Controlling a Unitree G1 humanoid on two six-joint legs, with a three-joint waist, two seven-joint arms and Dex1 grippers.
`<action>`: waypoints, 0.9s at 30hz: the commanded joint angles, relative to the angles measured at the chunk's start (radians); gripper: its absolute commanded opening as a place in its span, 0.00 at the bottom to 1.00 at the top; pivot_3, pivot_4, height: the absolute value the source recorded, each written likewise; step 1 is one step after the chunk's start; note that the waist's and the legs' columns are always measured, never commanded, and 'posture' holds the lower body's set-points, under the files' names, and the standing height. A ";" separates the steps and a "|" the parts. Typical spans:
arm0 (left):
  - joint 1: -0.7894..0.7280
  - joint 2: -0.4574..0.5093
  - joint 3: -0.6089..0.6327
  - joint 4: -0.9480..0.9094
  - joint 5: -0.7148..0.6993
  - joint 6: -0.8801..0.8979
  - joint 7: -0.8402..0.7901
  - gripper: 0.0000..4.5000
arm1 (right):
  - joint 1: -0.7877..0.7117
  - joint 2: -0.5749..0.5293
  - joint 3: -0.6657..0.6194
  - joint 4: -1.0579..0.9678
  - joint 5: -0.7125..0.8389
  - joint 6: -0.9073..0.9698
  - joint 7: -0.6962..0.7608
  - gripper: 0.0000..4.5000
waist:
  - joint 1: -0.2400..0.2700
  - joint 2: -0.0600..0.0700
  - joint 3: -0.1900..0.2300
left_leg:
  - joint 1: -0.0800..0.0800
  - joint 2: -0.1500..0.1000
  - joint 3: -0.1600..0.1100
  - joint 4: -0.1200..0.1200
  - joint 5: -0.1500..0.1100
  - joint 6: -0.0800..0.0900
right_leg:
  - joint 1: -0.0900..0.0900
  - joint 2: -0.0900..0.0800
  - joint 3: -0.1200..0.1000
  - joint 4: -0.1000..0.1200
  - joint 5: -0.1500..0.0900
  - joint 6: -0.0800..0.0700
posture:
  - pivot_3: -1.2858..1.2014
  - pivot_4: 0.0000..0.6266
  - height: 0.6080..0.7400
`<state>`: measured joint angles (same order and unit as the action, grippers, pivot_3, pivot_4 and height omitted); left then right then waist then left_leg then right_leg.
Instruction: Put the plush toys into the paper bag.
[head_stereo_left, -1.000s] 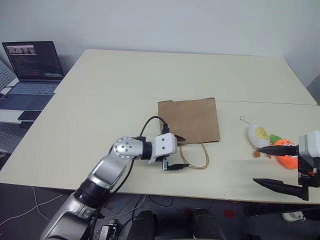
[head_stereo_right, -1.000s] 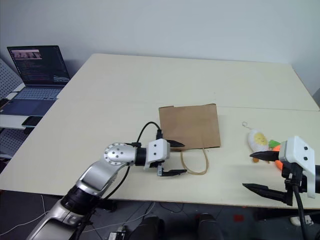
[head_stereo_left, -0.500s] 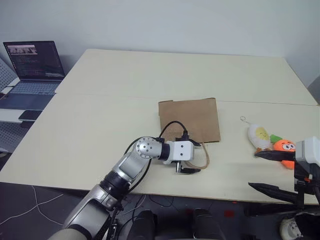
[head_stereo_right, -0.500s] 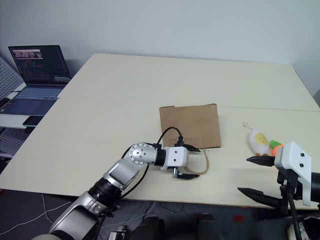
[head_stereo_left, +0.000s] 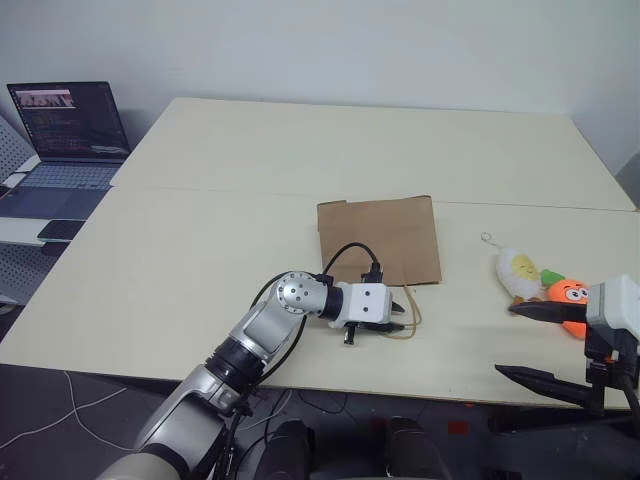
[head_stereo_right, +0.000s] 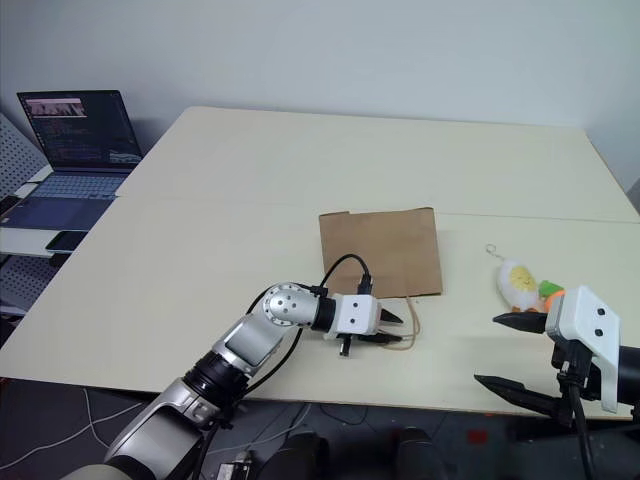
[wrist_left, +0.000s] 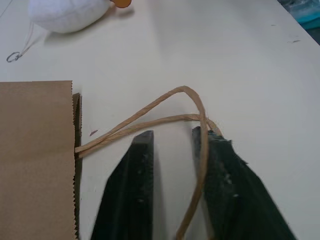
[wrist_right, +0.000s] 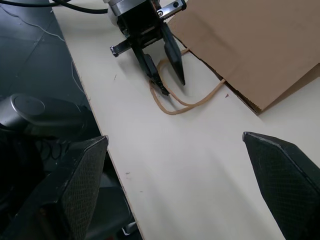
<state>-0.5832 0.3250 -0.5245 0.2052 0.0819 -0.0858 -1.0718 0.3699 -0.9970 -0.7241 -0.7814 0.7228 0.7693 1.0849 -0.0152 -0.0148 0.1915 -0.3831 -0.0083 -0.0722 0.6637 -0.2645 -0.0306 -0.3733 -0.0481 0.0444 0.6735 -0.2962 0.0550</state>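
While a brown paper bag (head_stereo_left: 379, 240) lies flat near the middle of a pale table (head_stereo_left: 200, 240), the left gripper (head_stereo_left: 399, 322) reaches in from the robot's left, low over the tabletop at the bag's near edge; its two black fingers (wrist_left: 131, 200) stand only a narrow gap apart, not fully pressed together; one strand of the tan cord handles (wrist_left: 150, 117) runs down between them, against the inner face of one finger, while another crosses in front of the fingertips; whether the cord is actually pinched cannot be told; the handle loops lie on the table, stretching from the bag's serrated mouth toward the table's near edge.

Well to the right of the bag, two plush toys lie on the table touching each other; the white egg (head_stereo_left: 519, 273) with a yellow centre is nearer the bag, and the orange carrot (head_stereo_left: 567, 297) with its green top is just beyond it; a thin cord with a small ring (head_stereo_left: 485, 237) trails from the egg.

At the table's near right corner, the right gripper (head_stereo_left: 545, 342) hangs with its fingers spread wide and holding nothing, one fingertip just in front of the carrot.

Beside the table's far left, an open laptop (head_stereo_left: 66, 135) sits on a separate surface.
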 joint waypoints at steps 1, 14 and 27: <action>-0.019 0.000 0.022 -0.036 -0.015 -0.007 -0.003 0.01 | -0.033 0.025 0.013 -0.019 0.023 -0.011 -0.053 1.00 | 0.000 0.000 0.000 | 0.000 0.000 0.000 0.000 0.000 0.000 | 0.000 0.000 0.000 0.000 0.000 0.000 | 0.52 0.24 1.00; -0.166 0.014 0.272 -0.187 -0.365 0.396 -0.071 0.01 | -0.231 0.265 0.351 -0.066 0.033 0.063 -0.475 1.00 | -0.010 0.000 0.000 | 0.000 0.000 -0.004 0.000 0.000 0.000 | -0.001 0.002 -0.001 0.000 0.000 0.000 | 0.52 0.24 1.00; -0.239 -0.005 0.306 -0.171 -0.438 0.481 -0.070 0.00 | -0.448 0.544 0.720 0.085 -0.153 0.016 -0.737 0.33 | -0.014 0.000 0.000 | -0.001 0.000 -0.006 -0.001 0.000 0.000 | -0.002 0.003 -0.001 0.001 0.000 0.000 | 0.52 0.24 1.00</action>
<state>-0.7952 0.3243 -0.2460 0.0672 -0.3305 0.3893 -1.1437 -0.0608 -0.4693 -0.0238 -0.6919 0.5983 0.8154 0.3766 -0.0289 -0.0149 0.1915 -0.3841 -0.0081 -0.0785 0.6628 -0.2645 -0.0307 -0.3758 -0.0454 0.0438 0.6741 -0.2962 0.0548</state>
